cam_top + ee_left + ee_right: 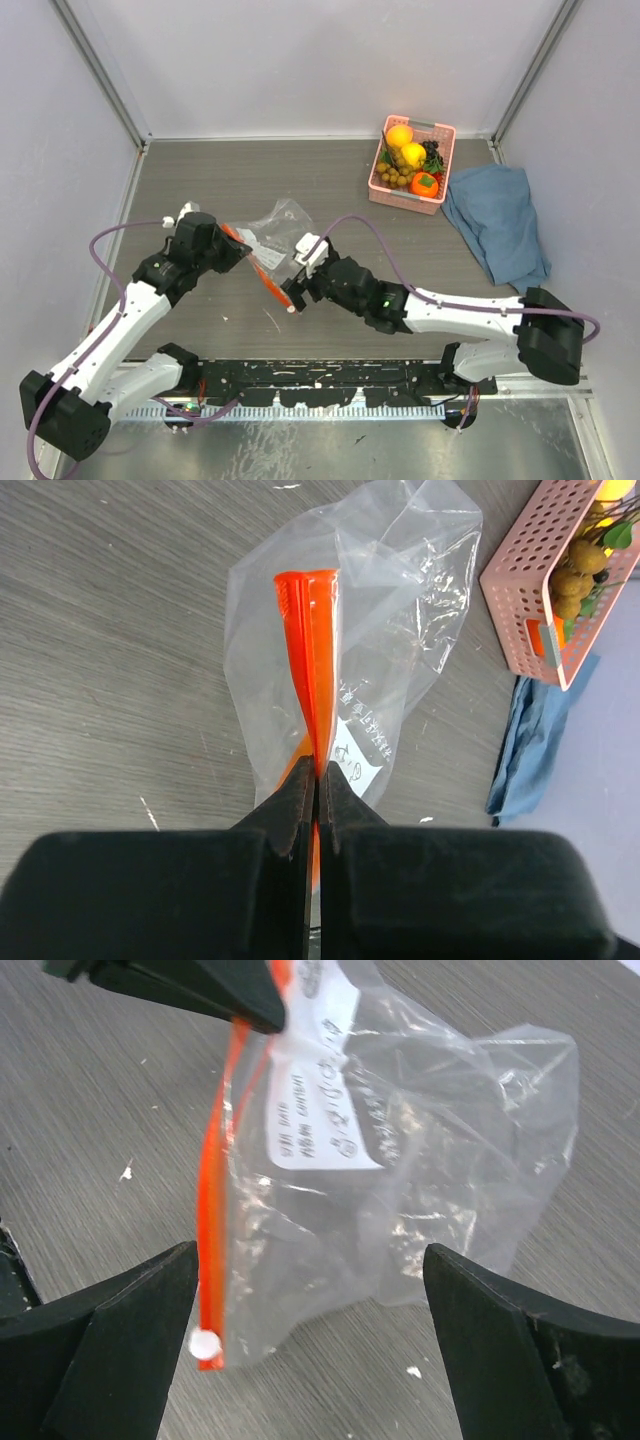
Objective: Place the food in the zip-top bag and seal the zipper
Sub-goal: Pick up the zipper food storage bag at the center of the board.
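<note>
The clear zip-top bag [275,228] is held up above the table, with no food visible in it. Its orange-red zipper [262,272] runs from my left gripper toward my right. My left gripper [232,247] is shut partway along the zipper [310,650]. My right gripper [298,290] is open, and in its wrist view the jaws [310,1260] straddle one corner of the bag, where a white slider [205,1343] sits on the strip [212,1210]. The food [412,158], yellow, orange, grape and berry toys, lies in the pink basket [380,186] at the back right.
A blue cloth [497,222] lies right of the basket, near the right wall. The basket [520,600] and cloth [530,750] also show in the left wrist view. The bag's white label [320,1090] faces up. Walls close the table on three sides.
</note>
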